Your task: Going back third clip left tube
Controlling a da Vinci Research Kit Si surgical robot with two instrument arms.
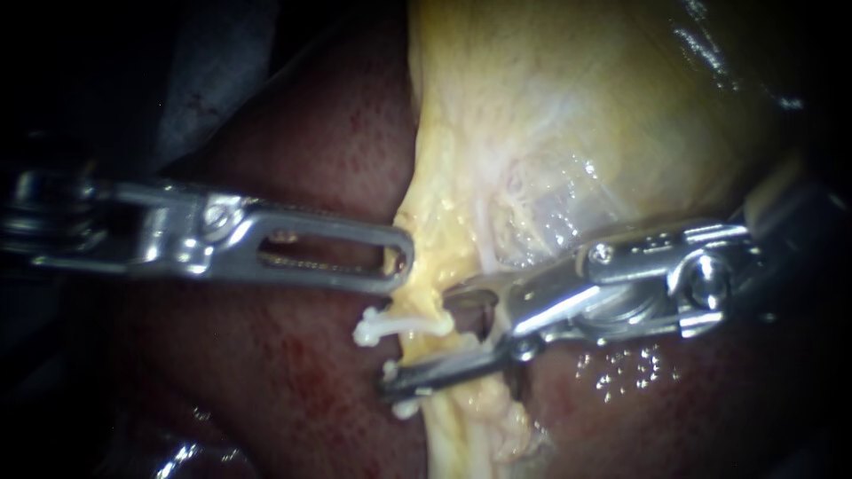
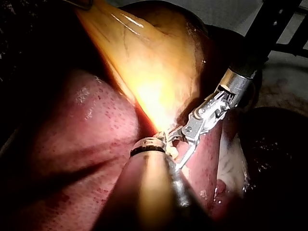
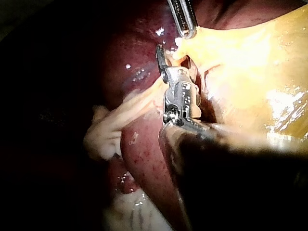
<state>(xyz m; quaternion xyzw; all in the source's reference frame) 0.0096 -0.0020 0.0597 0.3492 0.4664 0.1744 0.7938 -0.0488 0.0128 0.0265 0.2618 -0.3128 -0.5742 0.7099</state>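
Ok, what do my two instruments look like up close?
Both are bright silver metal. The left instrument has long, round-ended jaws with a slot down the middle, fine teeth showing through it, and a round pin at the hinge. The right instrument has a chunkier jointed wrist with round pins and thinner jaws, the lower one darker; its shaft is black behind a silver collar.

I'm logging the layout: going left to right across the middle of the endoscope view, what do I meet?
Left instrument, yellow gallbladder tissue, right instrument. The white clips sit below the left instrument's tip, so I leave them out.
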